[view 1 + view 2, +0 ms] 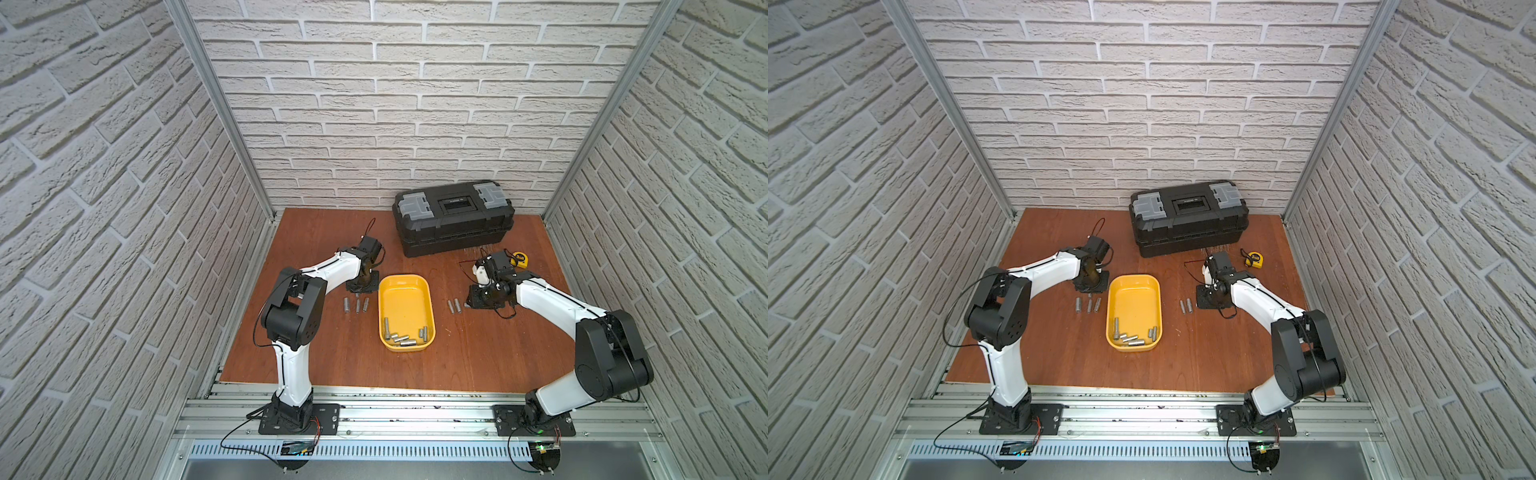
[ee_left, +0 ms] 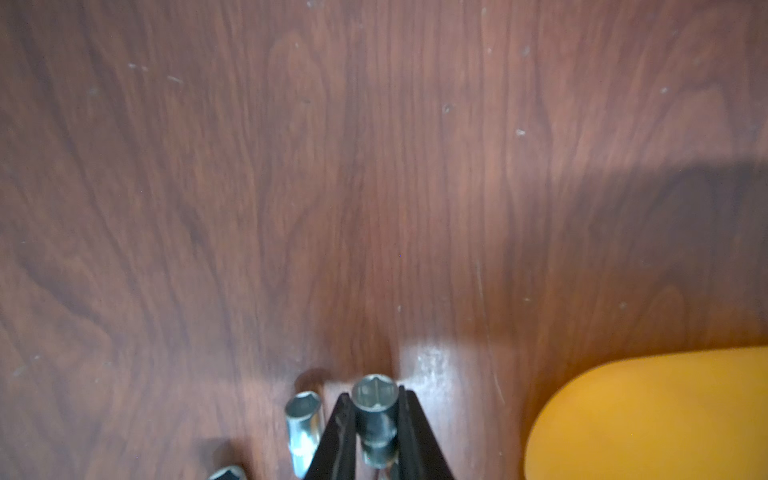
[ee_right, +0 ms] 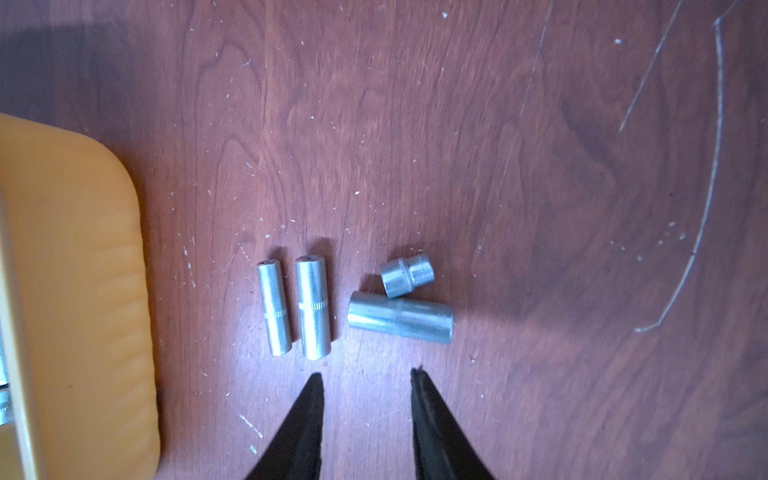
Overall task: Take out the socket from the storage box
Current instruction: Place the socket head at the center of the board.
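The left gripper [image 2: 372, 392] is clamping a socket [image 2: 376, 419] outside the storage box [image 1: 405, 299], the right gripper [image 3: 366, 374] is hanging open-jawed and empty, and several sockets [image 1: 405, 338] are waiting inside.

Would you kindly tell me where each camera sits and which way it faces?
Top views: high in front, looking down toward the back wall; left arm, right arm, storage box, toolbox.
Left wrist: on the left arm, looking down at the table; left gripper shut on a socket.
Right wrist: on the right arm, looking down at four loose sockets; right gripper open.
Shared: both wrist views catch the storage box's edge.
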### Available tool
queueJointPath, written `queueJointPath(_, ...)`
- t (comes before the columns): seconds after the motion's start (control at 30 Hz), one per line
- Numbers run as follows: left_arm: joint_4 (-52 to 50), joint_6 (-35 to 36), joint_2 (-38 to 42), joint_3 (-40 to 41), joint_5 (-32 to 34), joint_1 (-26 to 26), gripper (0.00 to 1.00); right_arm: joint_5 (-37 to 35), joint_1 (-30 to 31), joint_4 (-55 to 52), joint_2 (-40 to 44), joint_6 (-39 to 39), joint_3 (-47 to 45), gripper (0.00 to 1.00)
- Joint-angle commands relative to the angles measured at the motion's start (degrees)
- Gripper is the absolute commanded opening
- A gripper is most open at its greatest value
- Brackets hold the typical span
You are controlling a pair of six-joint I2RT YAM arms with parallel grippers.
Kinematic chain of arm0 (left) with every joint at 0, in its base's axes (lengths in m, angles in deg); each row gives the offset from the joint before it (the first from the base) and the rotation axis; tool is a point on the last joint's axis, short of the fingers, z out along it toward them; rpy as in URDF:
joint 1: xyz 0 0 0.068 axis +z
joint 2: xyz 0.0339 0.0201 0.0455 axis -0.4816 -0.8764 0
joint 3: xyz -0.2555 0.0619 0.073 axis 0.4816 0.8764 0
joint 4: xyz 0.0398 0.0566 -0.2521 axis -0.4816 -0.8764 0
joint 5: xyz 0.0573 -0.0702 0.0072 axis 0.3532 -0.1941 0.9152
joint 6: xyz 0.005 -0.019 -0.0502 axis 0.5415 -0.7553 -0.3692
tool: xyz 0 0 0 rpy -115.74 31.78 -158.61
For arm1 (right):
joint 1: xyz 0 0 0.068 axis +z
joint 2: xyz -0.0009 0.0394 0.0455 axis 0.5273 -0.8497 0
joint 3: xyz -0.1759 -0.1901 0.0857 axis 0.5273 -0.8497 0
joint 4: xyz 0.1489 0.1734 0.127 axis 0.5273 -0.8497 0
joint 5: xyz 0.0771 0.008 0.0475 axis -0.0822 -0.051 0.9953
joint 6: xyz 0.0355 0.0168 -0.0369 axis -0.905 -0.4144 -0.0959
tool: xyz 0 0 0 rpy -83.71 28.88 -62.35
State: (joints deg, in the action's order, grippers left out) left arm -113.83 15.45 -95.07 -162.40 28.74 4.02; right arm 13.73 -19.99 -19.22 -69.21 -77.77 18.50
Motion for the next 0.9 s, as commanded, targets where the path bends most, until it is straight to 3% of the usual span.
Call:
queueJointPath(0.0, 0.7, 0.4, -0.8, 0.2, -0.2, 0.3, 0.18, 0.3, 0.2, 1.0, 1.2, -0.3, -0.7, 0.37)
queueJointPath(0.87, 0.9, 0.5, -1.0, 0.1, -0.4, 0.2, 0.23, 0.2, 0.2, 0.8, 1.4, -0.3, -0.7, 0.37)
